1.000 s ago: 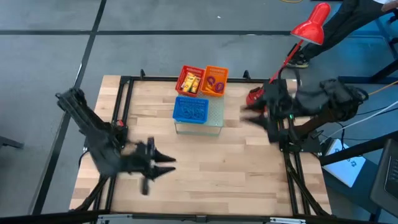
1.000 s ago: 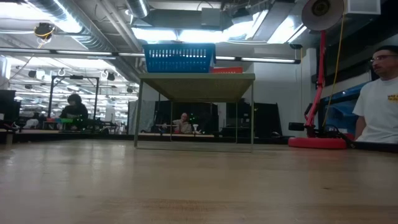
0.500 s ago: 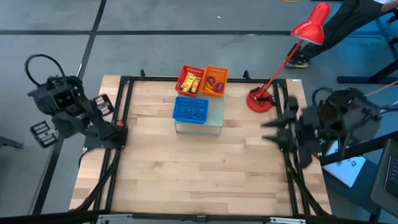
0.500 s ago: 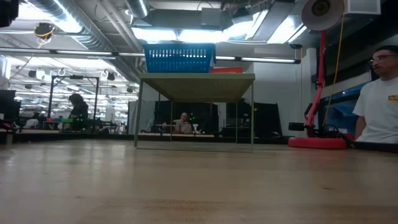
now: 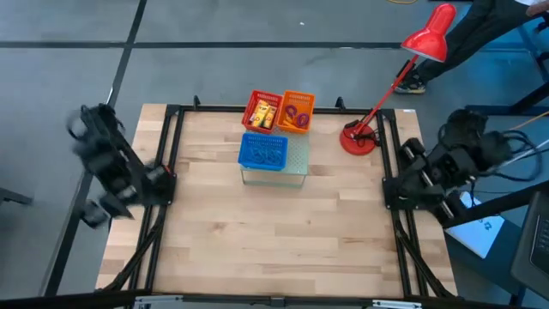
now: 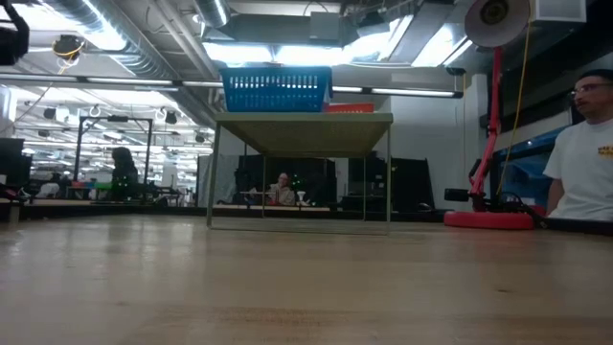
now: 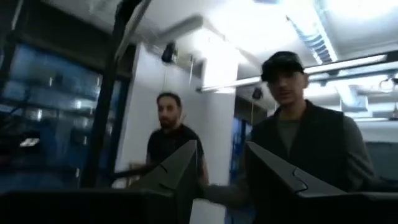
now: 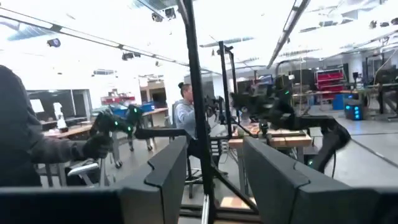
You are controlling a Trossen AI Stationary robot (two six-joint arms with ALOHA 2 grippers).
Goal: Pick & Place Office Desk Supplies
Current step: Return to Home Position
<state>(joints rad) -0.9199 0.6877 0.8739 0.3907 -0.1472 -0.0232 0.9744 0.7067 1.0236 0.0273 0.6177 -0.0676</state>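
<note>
Left gripper (image 7: 221,152) and right gripper (image 8: 212,146) are both spread and empty, still moving high up near the table's (image 5: 274,232) side edges. The loops (image 5: 298,116) and yellow blocks (image 5: 263,112) sit in baskets (image 5: 298,93) well apart from either gripper. Homing well means settling slowly, clear of the lamp (image 5: 358,139). No legible writing.

A robotics lab set in a large open industrial hall. Bare silver ducts (image 6: 134,43) and long strip lights (image 6: 421,43) run under the ceiling. The wooden table (image 5: 274,240) sits in a black metal frame (image 5: 214,108) on a grey floor (image 5: 257,51) with dark seams, with the left arm (image 5: 111,172) and right arm (image 5: 446,167) mounted at its sides. Beyond stand workbenches (image 8: 273,138) carrying further robot arms (image 8: 277,109) with green lights, a seated person (image 6: 281,189) far back, and a person in a white T-shirt (image 6: 586,163) near the table
</note>
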